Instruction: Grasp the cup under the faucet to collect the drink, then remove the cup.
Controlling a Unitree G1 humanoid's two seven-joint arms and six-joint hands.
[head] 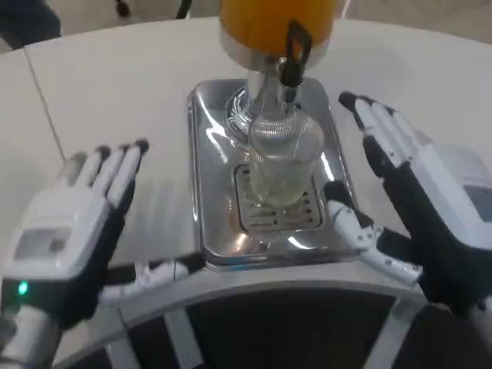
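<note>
Head view, one frame. The cup (283, 157), clear-walled, is standing upright on the slotted grate of the chrome drip tray (206, 207), directly beneath the faucet (290, 65) with its black lever. It is sitting between the two hands, nearer the right hand. Contents: the lower part is showing a pale, slightly yellowish tint, but whether this is liquid or a reflection through the wall cannot be told. Above the faucet, the dispenser tank (269, 19) is holding an orange drink. The left hand (73, 223) is hovering just to the left of the tray, fingers spread and extended forward, thumb pointing toward the tray's front corner, holding nothing. The right hand (415, 204) is hovering just beside the tray's right edge, fingers apart and stretched forward, thumb reaching toward the tray's rim; it is not touching the cup. The tray is resting on the white table (115, 92).
</note>
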